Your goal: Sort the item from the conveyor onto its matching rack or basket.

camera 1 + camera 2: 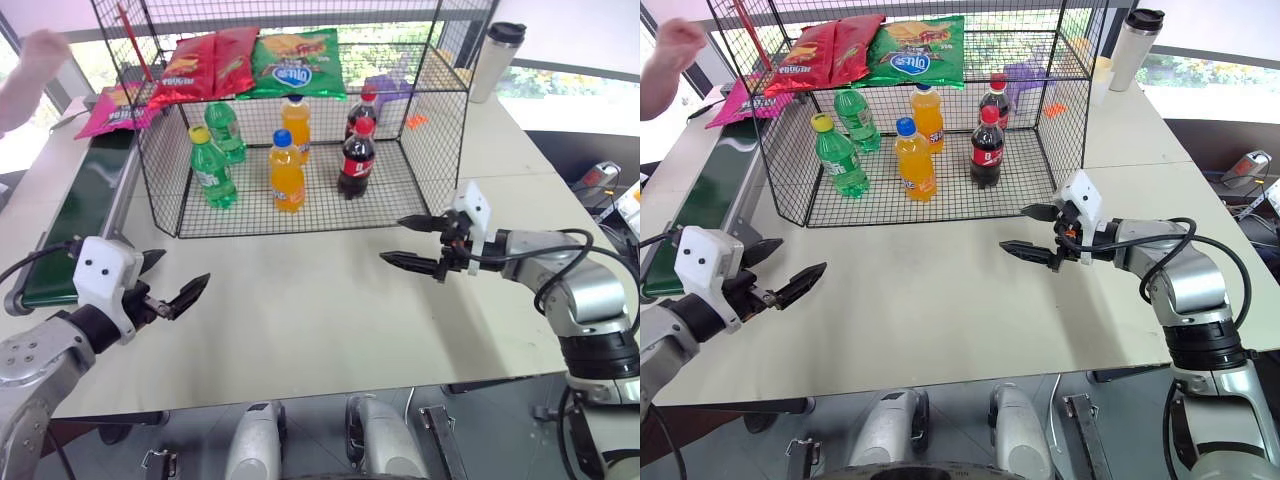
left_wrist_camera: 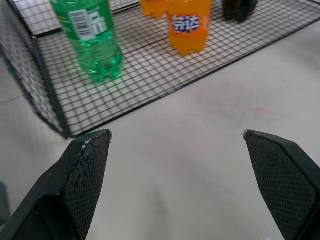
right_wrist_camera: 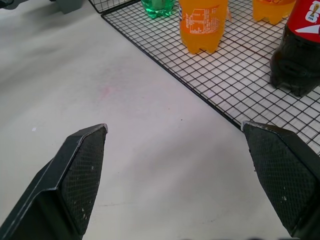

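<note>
The item, a magenta-pink snack bag (image 1: 112,112), lies flat at the far end of the dark green conveyor (image 1: 85,200), just outside the left wall of the black wire rack (image 1: 440,130). My left gripper (image 1: 182,272) hovers open over the table beside the near end of the conveyor, far short of the bag and holding nothing. On the right side of the table my right gripper (image 1: 392,240) is open too, close to the rack's front right corner. The left wrist view looks between the open fingers (image 2: 85,170) at bare table and the rack floor.
Red chip bags (image 1: 205,62) and a green chip bag (image 1: 297,62) lie on the rack's upper shelf. Green (image 1: 212,170), orange (image 1: 287,172) and cola (image 1: 357,160) bottles stand on its floor. A person's hand (image 1: 35,70) is raised at the far left. A tumbler (image 1: 497,60) stands at the back right.
</note>
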`<state>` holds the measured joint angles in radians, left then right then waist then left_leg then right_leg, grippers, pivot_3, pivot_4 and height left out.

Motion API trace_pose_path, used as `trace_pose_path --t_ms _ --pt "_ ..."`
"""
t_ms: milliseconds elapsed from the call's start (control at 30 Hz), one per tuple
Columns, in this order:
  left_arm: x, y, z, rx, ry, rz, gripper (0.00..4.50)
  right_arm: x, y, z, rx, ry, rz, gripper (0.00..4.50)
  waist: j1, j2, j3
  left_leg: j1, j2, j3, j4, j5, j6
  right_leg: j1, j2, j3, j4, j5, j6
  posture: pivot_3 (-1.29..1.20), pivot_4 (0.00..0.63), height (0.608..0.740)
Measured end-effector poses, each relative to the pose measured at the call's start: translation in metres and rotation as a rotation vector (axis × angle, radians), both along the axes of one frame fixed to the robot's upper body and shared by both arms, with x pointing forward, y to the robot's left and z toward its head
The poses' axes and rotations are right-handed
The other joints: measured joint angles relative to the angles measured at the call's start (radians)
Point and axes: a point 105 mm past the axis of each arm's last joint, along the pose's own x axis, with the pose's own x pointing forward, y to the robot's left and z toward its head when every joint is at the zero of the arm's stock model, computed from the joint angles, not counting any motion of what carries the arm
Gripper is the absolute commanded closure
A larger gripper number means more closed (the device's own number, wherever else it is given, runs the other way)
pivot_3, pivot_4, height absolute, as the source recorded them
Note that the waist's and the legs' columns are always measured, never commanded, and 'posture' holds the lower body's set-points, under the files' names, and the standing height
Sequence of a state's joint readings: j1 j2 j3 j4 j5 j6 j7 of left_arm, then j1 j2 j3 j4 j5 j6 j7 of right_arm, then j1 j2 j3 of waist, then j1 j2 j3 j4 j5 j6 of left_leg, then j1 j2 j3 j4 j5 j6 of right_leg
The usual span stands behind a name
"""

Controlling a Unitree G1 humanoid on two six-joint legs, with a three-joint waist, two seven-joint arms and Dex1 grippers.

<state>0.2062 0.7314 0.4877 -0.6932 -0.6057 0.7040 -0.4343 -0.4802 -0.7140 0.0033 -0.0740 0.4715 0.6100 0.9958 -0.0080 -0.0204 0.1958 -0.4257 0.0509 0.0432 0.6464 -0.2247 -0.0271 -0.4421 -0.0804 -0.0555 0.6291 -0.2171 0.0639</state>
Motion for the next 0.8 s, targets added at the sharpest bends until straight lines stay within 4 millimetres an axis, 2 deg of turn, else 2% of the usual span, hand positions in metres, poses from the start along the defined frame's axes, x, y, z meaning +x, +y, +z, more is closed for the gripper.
trace_pose_path --t_ms 67,133,167,233,333,400,533,800 --pt "0.005 0.021 0.011 0.120 -0.067 0.098 0.06 0.001 0.005 0.002 0.020 -0.002 0.011 0.02 0.000 0.000 0.000 0.000 0.000 0.000 0.000 0.000 0.000 0.000 0.000 0.000 0.000 0.000 0.000 0.00 0.150 0.740" --pt "0.007 0.051 0.030 0.334 -0.149 0.217 0.06 0.004 0.016 0.013 0.078 -0.004 0.037 0.02 -0.006 0.000 0.000 0.000 0.000 0.000 -0.001 0.000 0.000 -0.001 0.001 0.000 0.000 0.000 0.000 0.00 0.150 0.740" --pt "0.006 0.068 0.040 0.493 -0.181 0.272 0.06 0.006 0.025 0.025 0.138 -0.009 0.060 0.02 -0.011 0.000 0.000 0.000 0.001 0.001 -0.001 0.000 0.000 -0.002 0.001 0.000 0.001 0.000 -0.001 0.00 0.150 0.740" --pt "0.003 0.088 0.057 0.714 -0.237 0.339 0.06 0.007 0.039 0.046 0.220 -0.023 0.098 0.02 -0.008 0.002 0.000 0.000 0.001 0.002 -0.003 0.000 0.000 -0.003 0.000 0.000 0.000 0.000 -0.001 0.00 0.150 0.740" --pt "0.003 0.107 0.068 0.972 -0.277 0.388 0.06 0.002 0.059 0.070 0.308 -0.041 0.174 0.02 0.001 0.001 0.000 0.000 0.001 0.002 -0.005 0.000 0.000 -0.004 -0.001 0.000 -0.001 0.000 -0.001 0.00 0.150 0.740" --pt "0.004 0.114 0.071 1.107 -0.283 0.388 0.06 -0.004 0.071 0.075 0.341 -0.037 0.219 0.02 0.003 0.001 0.000 -0.001 0.001 0.003 -0.005 0.000 -0.001 -0.004 -0.002 0.000 -0.002 0.000 -0.001 0.00 0.150 0.740" --pt "0.010 0.119 0.065 1.259 -0.282 0.350 0.06 -0.005 0.078 0.073 0.353 -0.012 0.232 0.02 0.001 0.002 0.000 -0.002 0.000 0.004 -0.005 -0.001 -0.001 -0.004 -0.004 0.000 -0.003 0.001 -0.001 0.00 0.150 0.740" --pt "0.026 0.122 0.036 1.326 -0.230 0.312 0.06 -0.005 0.077 0.069 0.315 -0.006 0.224 0.02 -0.004 0.001 0.000 -0.001 0.001 0.005 -0.008 -0.001 -0.001 -0.006 -0.003 0.000 -0.002 0.001 0.000 0.00 0.150 0.740"
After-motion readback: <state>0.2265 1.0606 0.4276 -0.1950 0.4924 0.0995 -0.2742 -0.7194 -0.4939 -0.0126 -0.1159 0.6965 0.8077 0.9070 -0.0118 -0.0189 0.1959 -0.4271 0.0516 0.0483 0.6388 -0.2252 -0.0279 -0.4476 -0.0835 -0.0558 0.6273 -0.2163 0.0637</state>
